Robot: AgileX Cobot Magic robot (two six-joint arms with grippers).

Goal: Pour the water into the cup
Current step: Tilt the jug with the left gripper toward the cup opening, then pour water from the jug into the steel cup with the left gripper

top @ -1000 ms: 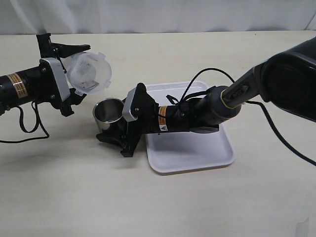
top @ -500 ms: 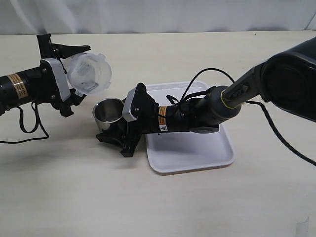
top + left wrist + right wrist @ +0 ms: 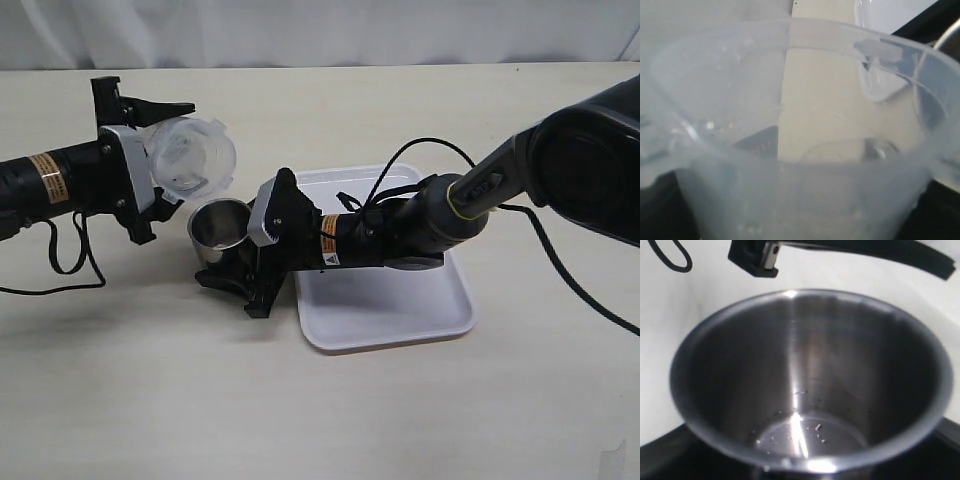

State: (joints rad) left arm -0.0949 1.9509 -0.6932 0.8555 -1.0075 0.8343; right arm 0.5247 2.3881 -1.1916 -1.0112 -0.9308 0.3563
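Observation:
The steel cup (image 3: 220,228) stands upright on the table just left of the tray. My right gripper (image 3: 232,262) is shut on the cup low down, one finger on each side. My left gripper (image 3: 175,155) is shut on the translucent plastic beaker (image 3: 192,155), held tipped on its side above and left of the cup, mouth toward it. The beaker (image 3: 800,150) fills the left wrist view between the dark fingers; only droplets show on its wall. In the right wrist view the cup (image 3: 805,380) shows a thin glinting film of water (image 3: 805,432) with specks at its bottom.
A white tray (image 3: 400,300) lies right of the cup, under my right arm and its black cable (image 3: 420,150). The left arm's cable (image 3: 60,260) loops on the table at the left. The left gripper's black finger (image 3: 755,260) shows beyond the cup's rim.
My left gripper has moved a little to the right with the beaker, bringing its mouth closer over the cup. The right arm and the cup have not moved.

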